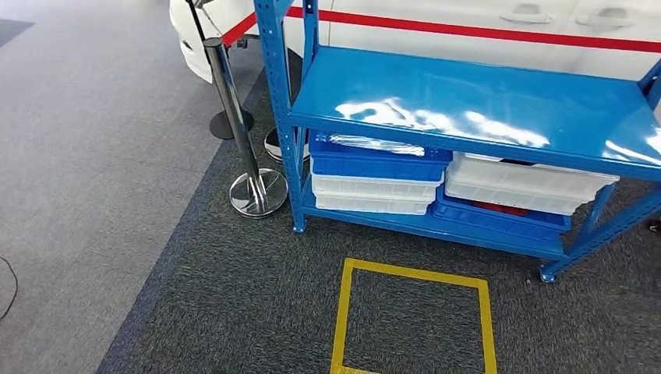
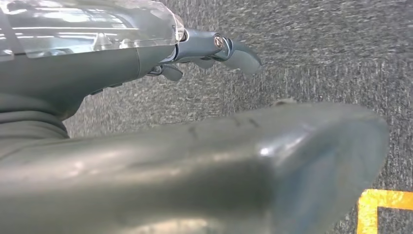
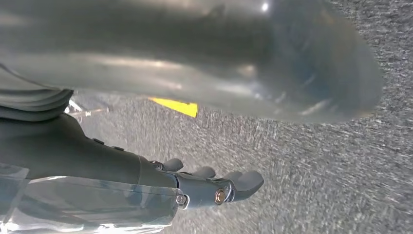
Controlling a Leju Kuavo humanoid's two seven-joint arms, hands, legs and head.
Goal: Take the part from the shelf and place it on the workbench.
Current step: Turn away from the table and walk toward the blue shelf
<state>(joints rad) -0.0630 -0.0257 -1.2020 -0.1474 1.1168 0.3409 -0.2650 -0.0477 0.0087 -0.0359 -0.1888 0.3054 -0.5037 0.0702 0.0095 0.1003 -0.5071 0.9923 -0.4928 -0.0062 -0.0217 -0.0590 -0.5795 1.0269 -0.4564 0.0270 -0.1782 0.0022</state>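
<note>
We face blue shelf [image 1: 468, 101]; top deck bare, glossy. Part itself not identifiable; likely in stacked bins [image 1: 374, 175] at 12 o'clock, lower tier, or in bins at 2 o'clock. Left hand [image 2: 209, 48] hangs over carpet, fingers extended, holding nothing. Right hand [image 3: 214, 187] likewise, empty. Risks: low reach under deck may knock arm on shelf edge; stanchion [image 1: 253, 187] at 10 o'clock may snag our left arm; wrong bin picked.
</note>
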